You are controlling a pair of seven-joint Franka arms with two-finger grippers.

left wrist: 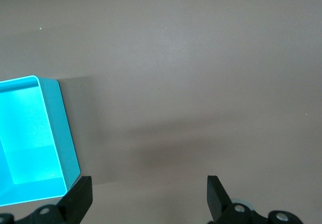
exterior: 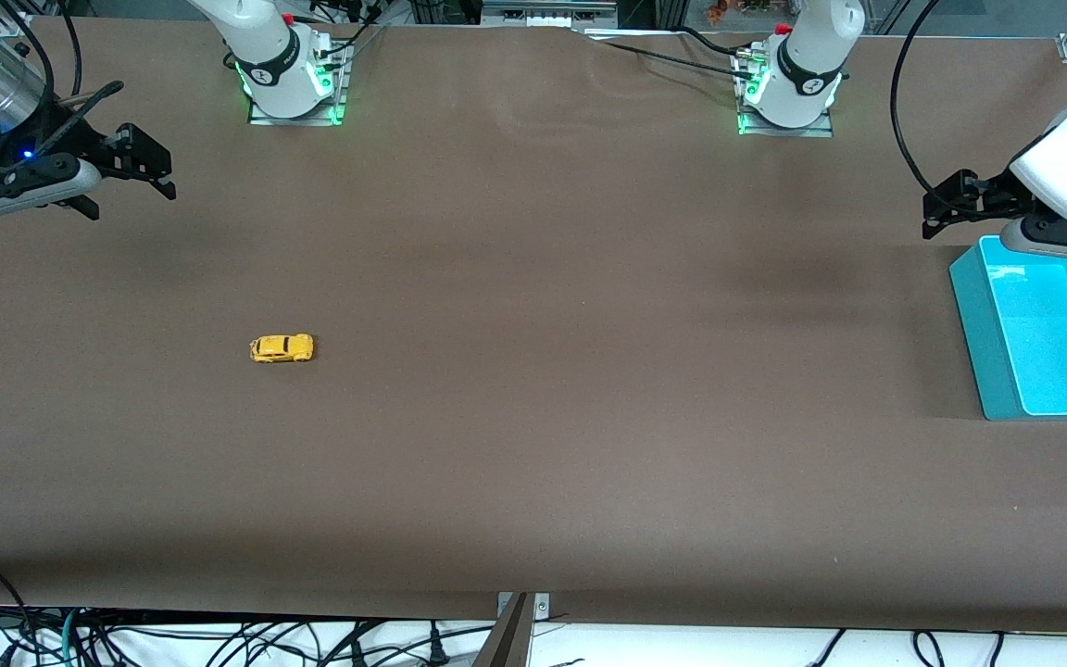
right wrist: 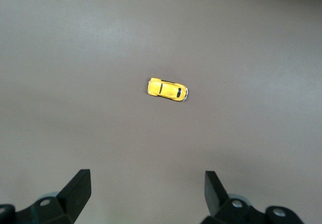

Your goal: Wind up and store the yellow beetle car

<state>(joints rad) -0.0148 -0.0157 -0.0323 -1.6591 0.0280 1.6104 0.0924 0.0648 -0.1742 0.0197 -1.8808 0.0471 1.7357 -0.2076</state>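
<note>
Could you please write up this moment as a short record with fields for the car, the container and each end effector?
car: yellow beetle car, on its wheels on the brown table, toward the right arm's end
container: turquoise bin, toward the left arm's end, nothing visible inside
left end effector: open, holding nothing, up in the air beside the bin's farther corner
right end effector: open, holding nothing, over bare table at the right arm's end
task stage: car not yet picked up or stored
</note>
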